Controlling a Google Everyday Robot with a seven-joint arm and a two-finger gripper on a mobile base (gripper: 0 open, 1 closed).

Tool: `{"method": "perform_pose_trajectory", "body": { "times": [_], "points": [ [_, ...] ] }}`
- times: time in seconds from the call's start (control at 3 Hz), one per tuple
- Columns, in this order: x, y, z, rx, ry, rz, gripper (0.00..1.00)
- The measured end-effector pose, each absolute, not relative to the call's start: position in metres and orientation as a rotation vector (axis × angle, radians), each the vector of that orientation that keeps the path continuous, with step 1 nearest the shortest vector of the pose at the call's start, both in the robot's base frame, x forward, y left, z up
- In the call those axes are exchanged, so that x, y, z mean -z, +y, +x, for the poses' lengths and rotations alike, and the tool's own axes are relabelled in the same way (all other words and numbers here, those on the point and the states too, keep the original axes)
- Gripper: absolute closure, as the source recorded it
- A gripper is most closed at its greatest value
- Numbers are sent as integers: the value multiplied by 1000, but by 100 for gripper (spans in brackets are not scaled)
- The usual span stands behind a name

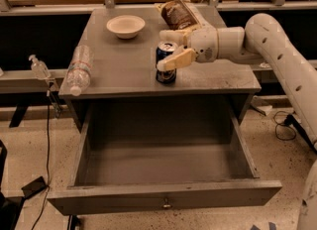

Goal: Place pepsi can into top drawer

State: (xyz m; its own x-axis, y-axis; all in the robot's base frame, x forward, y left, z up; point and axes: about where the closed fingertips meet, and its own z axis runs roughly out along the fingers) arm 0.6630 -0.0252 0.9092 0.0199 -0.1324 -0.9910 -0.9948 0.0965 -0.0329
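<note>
The pepsi can (166,76) stands upright on the grey cabinet top (124,60), near its front edge and right of centre. My gripper (164,50) reaches in from the right at can height. One pale finger (174,59) lies across the can's front and the other (171,34) sits behind its top, so the open fingers straddle the can. The top drawer (163,193) is pulled fully out below the cabinet top, and its inside is bare. Its small knob shows on the front panel.
A cream bowl (126,26) sits at the back of the cabinet top. A clear water bottle (79,69) lies on the left edge. A brown snack bag (179,15) lies behind the gripper. A small pump bottle (38,67) stands on a ledge at the left.
</note>
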Motion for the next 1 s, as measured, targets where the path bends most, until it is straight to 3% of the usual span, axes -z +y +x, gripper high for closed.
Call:
{"method": "perform_pose_trajectory", "body": {
  "times": [1.0],
  "points": [
    [-920,-28,655,-1102,1256,-1236,95]
  ]
}}
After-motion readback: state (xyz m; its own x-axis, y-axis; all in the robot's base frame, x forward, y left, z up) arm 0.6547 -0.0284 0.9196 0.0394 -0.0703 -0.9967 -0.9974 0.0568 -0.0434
